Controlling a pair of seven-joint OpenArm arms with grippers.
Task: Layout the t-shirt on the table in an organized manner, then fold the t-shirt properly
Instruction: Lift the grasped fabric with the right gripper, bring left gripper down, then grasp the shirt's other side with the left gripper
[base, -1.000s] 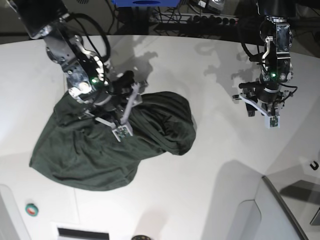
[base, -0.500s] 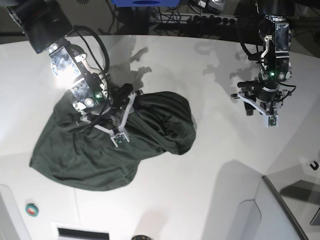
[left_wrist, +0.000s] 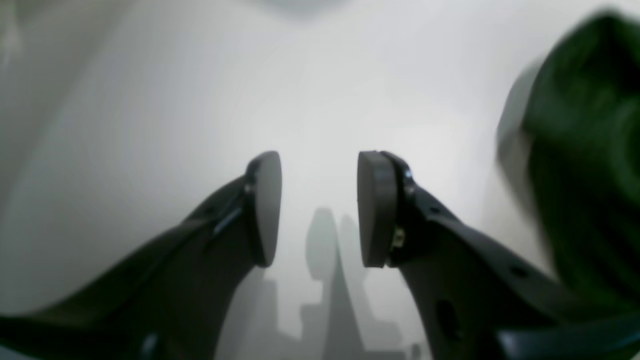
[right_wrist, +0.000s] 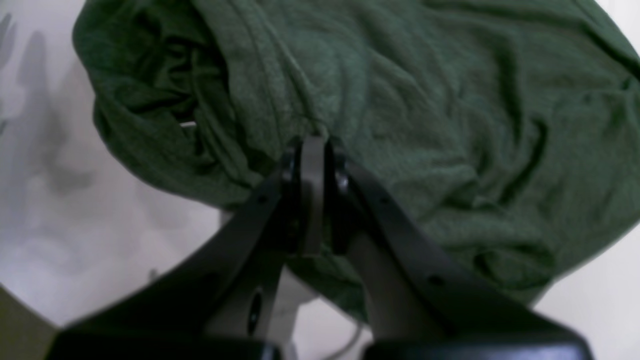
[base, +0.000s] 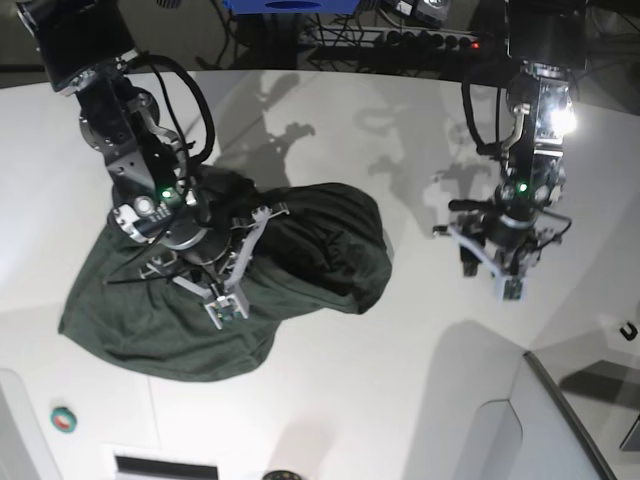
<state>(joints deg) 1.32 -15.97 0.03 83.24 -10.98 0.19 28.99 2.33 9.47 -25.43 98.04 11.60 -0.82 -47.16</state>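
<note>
the t-shirt (base: 215, 290) lies bunched on the table (base: 400, 400), right claw (base: 222, 300) on it.

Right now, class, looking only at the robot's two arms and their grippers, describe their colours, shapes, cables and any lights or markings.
Both arms are built of black and silver metal links with loose black cables looping alongside. A small green light glows near each wrist. The left gripper has two dark curved fingers ending in flat, rounded grey pads. The right gripper has matching black fingers with small round holes along them. No markings are legible.

A robotics lab: two arms over a white table (base: 330, 110), cables (base: 390, 40) behind.
</note>
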